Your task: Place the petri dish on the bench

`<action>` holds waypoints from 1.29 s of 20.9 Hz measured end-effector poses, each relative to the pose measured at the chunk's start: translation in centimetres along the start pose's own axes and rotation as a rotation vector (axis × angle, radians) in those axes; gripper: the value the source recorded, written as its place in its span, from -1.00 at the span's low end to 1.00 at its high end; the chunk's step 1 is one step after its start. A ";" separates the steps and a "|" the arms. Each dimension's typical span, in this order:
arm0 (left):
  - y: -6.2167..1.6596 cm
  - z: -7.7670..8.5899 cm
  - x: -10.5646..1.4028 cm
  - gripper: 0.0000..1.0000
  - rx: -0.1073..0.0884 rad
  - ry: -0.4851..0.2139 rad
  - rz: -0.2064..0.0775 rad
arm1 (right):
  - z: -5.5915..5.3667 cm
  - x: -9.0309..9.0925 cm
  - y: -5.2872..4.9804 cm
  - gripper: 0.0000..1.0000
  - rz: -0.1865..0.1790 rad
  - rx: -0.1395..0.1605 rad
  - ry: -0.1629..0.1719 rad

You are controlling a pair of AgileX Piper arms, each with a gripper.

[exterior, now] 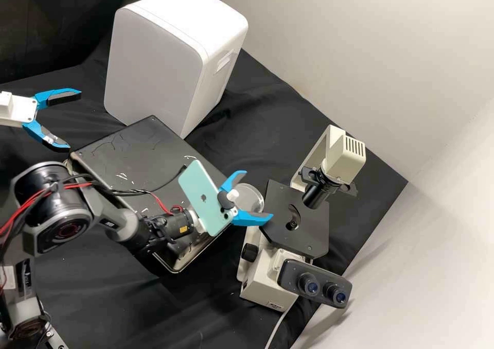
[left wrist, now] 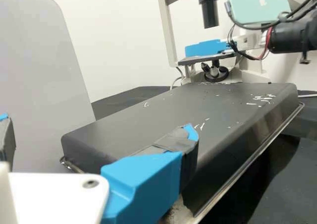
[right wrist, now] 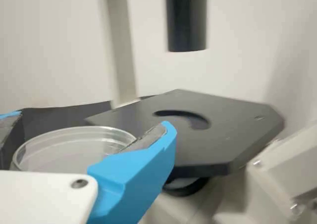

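Right gripper (exterior: 246,198) has its fingers clamped on the petri dish (exterior: 254,193), held up just beside the microscope stage (exterior: 301,223). Left gripper (exterior: 62,118) is spread wide open with nothing in it, near the black tray (exterior: 139,153).

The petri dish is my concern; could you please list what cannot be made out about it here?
High view: part of the petri dish, hidden by the right hand and its mint phone.
Right wrist view: its underside, behind a blue finger.
Either view: any contents, too blurred to tell.
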 end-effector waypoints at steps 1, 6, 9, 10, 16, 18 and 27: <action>0.00 0.0 0.0 1.00 0.000 0.000 0.000 | -0.4 -0.5 -0.3 -1.00 -0.013 0.008 0.015; 0.00 0.0 0.0 1.00 0.000 0.000 0.000 | -1.5 -3.1 -1.9 -1.00 -0.121 0.005 0.078; 0.00 0.0 0.0 1.00 0.000 0.000 0.000 | -2.1 -3.5 -2.7 -1.00 -0.144 0.005 0.109; 0.00 0.0 0.0 1.00 0.000 0.000 0.000 | -2.3 -3.6 -3.0 -1.00 -0.154 0.005 0.119; 0.00 0.0 0.0 1.00 -0.001 0.002 0.000 | -3.1 -4.6 -4.9 -1.00 -0.229 0.000 0.155; 0.00 0.0 0.0 1.00 -0.001 0.002 0.000 | -3.2 -4.8 -5.1 -1.00 -0.239 -0.001 0.161; 0.00 0.0 0.0 1.00 -0.001 0.002 0.000 | -3.1 -4.9 -5.3 -1.00 -0.243 -0.003 0.160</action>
